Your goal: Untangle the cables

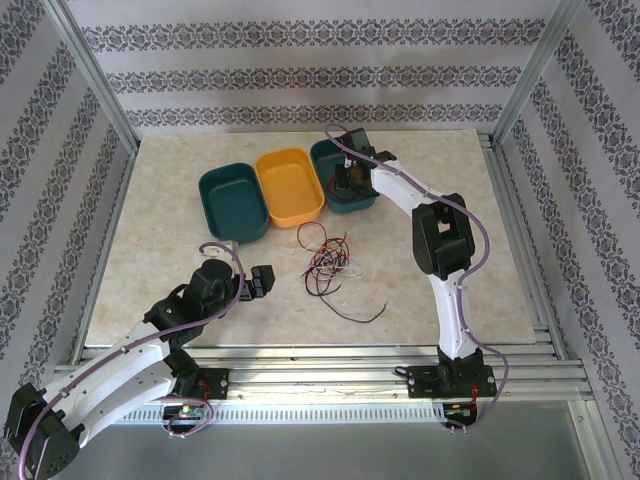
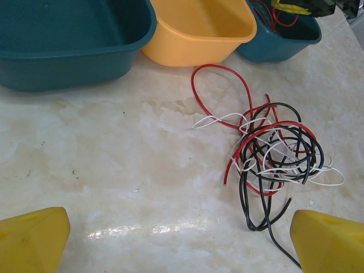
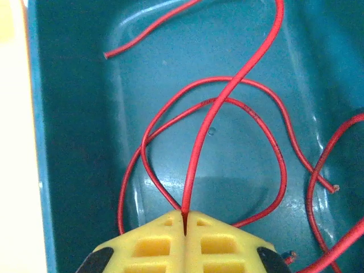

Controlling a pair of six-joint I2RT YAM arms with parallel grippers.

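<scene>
Left wrist: red, black, white cables (image 2: 268, 149) tangled; left hand (image 2: 182, 239) wide; right hand (image 3: 185, 224) pinches red cable (image 3: 218, 102), seemingly mid-length.

Red, black, white cables (image 2: 272, 149); cream marbled table (image 2: 114, 170)

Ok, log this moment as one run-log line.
left gripper: open, facing cable tangle on table | right gripper: shut on red cable over right teal tray | tangle: red, black, white, knotted
</scene>
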